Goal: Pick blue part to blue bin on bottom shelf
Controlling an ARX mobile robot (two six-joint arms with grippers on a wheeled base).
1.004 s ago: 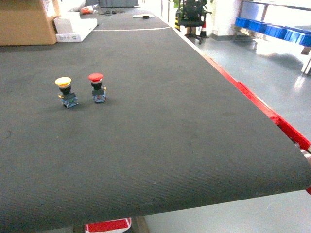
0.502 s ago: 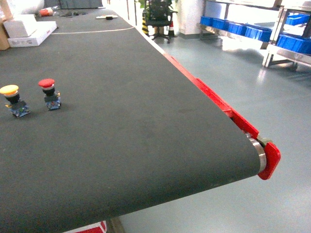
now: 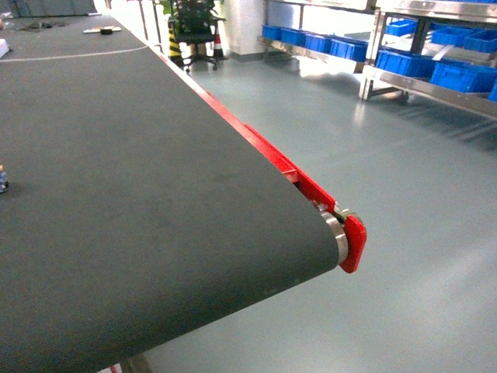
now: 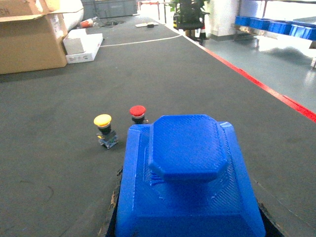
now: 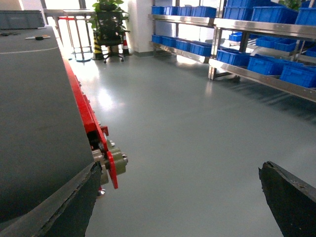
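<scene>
The blue part (image 4: 187, 173), a wide blue plastic block with an octagonal raised top, fills the lower half of the left wrist view. My left gripper (image 4: 190, 217) is shut on it, above the dark conveyor belt (image 4: 59, 163); only dark finger edges show beside it. My right gripper (image 5: 180, 197) is open and empty, hanging past the belt's end over the grey floor. Steel racks stand at the right, and the bottom shelf (image 5: 261, 78) carries several blue bins (image 5: 266, 64). The same bins (image 3: 404, 62) show in the head view. Neither gripper appears in the head view.
A yellow push button (image 4: 103, 121) and a red one (image 4: 138, 111) stand on the belt beyond the part. A cardboard box (image 4: 29, 39) and a white box (image 4: 84, 44) sit at its far left. A red side rail (image 3: 287, 167) and end cap (image 3: 353, 242) edge the belt; an office chair (image 3: 190, 31) stands behind.
The head view has swung right. The two buttons have slid out at the left edge, and the belt's end, the floor and the racks with blue bins have come in.
</scene>
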